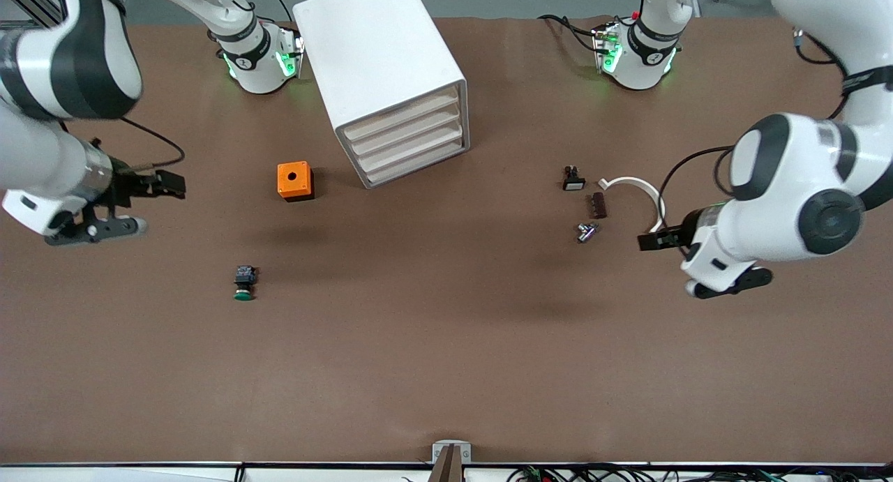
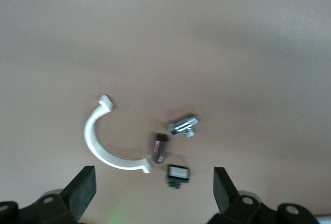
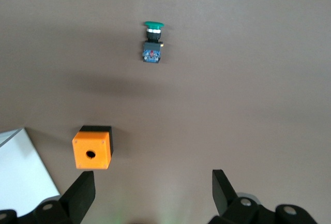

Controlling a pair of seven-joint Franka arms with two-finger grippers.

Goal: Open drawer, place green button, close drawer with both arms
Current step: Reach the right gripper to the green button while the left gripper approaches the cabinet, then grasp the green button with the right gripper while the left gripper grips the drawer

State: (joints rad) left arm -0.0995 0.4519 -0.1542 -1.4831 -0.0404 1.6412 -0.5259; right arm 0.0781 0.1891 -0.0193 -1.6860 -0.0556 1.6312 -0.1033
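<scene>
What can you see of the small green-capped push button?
The small push button with a round dark-green cap and a black-and-blue body lies on its side on the bare brown table, cap toward the front camera. It lies nearer that camera than the orange cube with a hole, toward the right arm's end. Nothing touches it.

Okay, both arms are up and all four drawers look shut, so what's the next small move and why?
Probably bring the left claw, open and nearer the cabinet fronts, down to one drawer. All four fronts sit flush, and the button lies untouched on the table with the right claw open near it.
</scene>
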